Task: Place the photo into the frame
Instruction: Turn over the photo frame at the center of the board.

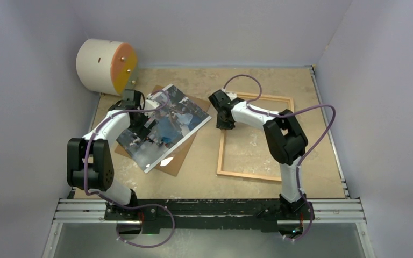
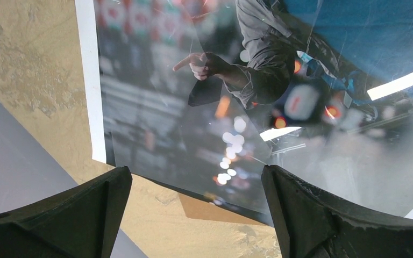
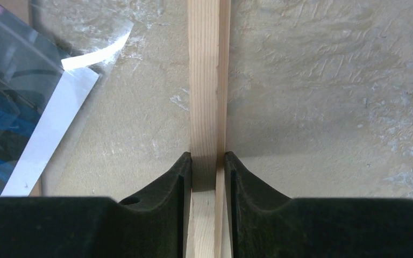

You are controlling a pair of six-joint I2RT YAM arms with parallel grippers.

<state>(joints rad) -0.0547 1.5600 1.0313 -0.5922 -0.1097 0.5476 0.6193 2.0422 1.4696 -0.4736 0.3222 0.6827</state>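
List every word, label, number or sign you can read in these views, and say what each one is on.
No text can be read in any view.
The photo: red and white shapes in its background may be signs, but they are too blurred to read.
The frame: bare wood, no marking.
The white and orange drum: no lettering shows.
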